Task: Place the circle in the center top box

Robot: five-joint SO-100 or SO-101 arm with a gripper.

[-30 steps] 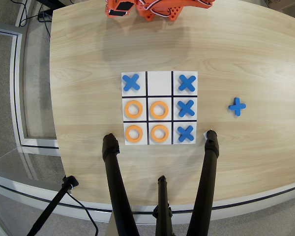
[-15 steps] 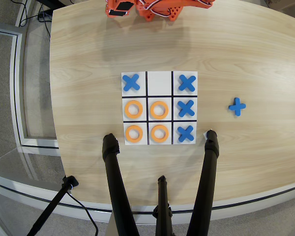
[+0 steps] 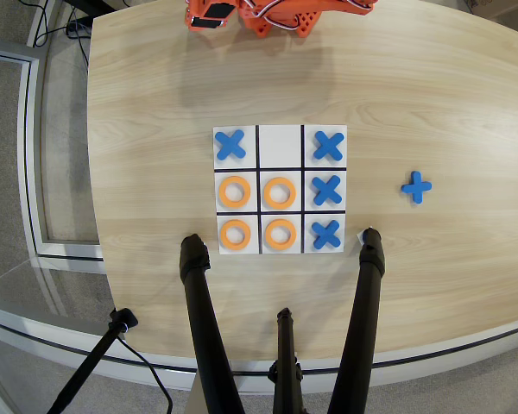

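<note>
Four orange rings, among them one circle (image 3: 279,192) in the board's middle cell, are seen below the empty center top box (image 3: 280,144); the arm (image 3: 276,15) is parked far off, its claw's state undeterminable.

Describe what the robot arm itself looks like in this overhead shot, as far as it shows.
Only a part of the arm shows, at the top edge of the overhead view: bright orange plastic body sections with blocky, angular shapes, a black panel on the left piece, and thin white and red wires running along the top. The gripper cannot be made out.
</note>
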